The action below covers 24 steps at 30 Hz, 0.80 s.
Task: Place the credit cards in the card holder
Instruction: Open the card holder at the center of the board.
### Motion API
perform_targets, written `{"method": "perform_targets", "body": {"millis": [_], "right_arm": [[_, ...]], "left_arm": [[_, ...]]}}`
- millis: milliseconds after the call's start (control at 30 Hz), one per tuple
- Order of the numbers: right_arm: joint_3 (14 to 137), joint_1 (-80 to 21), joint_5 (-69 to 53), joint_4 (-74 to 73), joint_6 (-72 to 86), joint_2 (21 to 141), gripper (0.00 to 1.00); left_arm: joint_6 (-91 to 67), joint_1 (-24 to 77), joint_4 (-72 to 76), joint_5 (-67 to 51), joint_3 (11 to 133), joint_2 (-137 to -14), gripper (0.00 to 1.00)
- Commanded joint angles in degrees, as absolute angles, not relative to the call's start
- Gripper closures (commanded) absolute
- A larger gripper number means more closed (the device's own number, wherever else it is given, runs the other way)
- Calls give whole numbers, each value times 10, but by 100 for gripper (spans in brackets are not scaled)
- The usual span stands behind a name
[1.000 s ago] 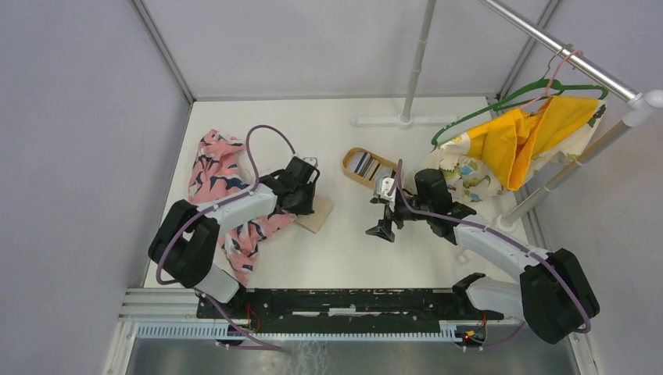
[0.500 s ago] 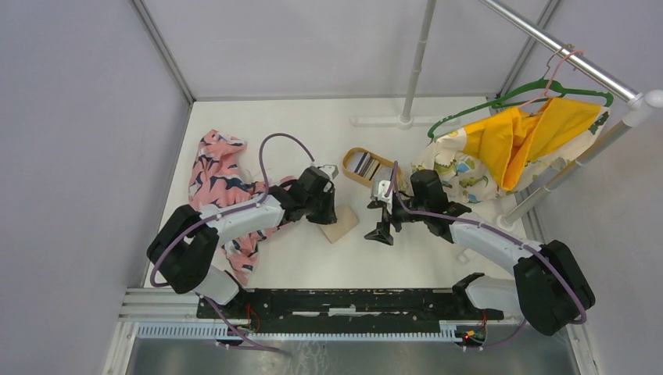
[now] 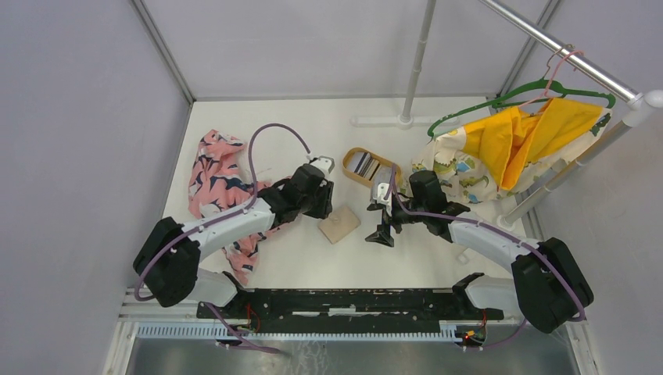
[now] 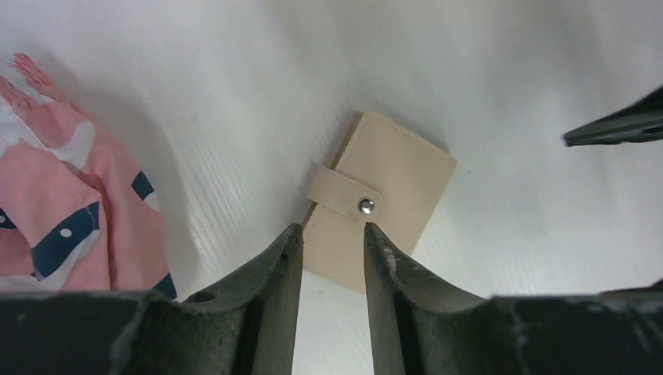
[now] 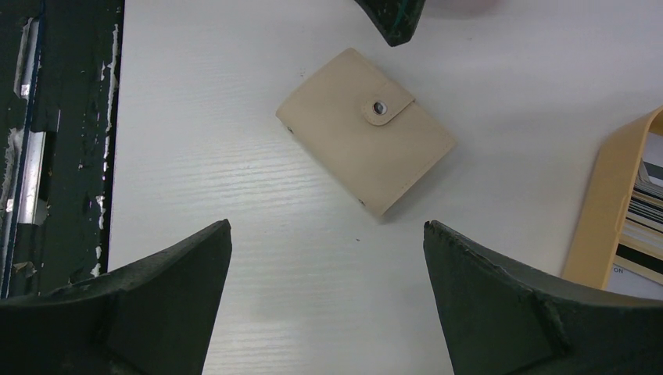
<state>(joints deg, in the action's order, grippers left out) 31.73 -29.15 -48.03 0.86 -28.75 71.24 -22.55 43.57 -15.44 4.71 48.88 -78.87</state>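
The card holder (image 3: pixel 339 223) is a tan wallet, closed, its tab snapped shut, lying flat on the white table. It also shows in the left wrist view (image 4: pixel 379 199) and the right wrist view (image 5: pixel 366 129). My left gripper (image 3: pixel 326 209) (image 4: pixel 331 228) hovers over its back edge, jaws a little apart and holding nothing. My right gripper (image 3: pixel 378 222) (image 5: pixel 328 226) is wide open and empty, just right of the wallet. The credit cards (image 3: pixel 366 166) (image 5: pixel 645 211) lie stacked in an oval wooden-rimmed tray (image 3: pixel 352 155) (image 5: pixel 598 203) behind the right gripper.
A pink patterned cloth (image 3: pixel 219 180) (image 4: pixel 47 211) lies beneath the left arm. A clothes rack with a yellow garment (image 3: pixel 516 144) on a green hanger stands at the right. A pole base (image 3: pixel 403 119) is at the back. The black rail (image 3: pixel 344 301) runs along the near edge.
My left gripper has brought the wallet right, from beside the pink cloth toward the table's middle, and now sits just back of it. The right arm has barely moved.
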Motion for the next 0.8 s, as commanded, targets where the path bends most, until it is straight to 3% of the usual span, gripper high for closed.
{"method": "perform_targets", "body": {"millis": [0, 400, 767], "right_arm": [[331, -294, -500, 15, -303, 715, 2], [332, -294, -493, 13, -306, 713, 3], [335, -293, -486, 7, -309, 712, 2]], "left_arm": [[-137, 433, -142, 85, 505, -843, 59], [-119, 454, -116, 45, 535, -886, 51], [-110, 502, -177, 105, 602, -952, 61]]}}
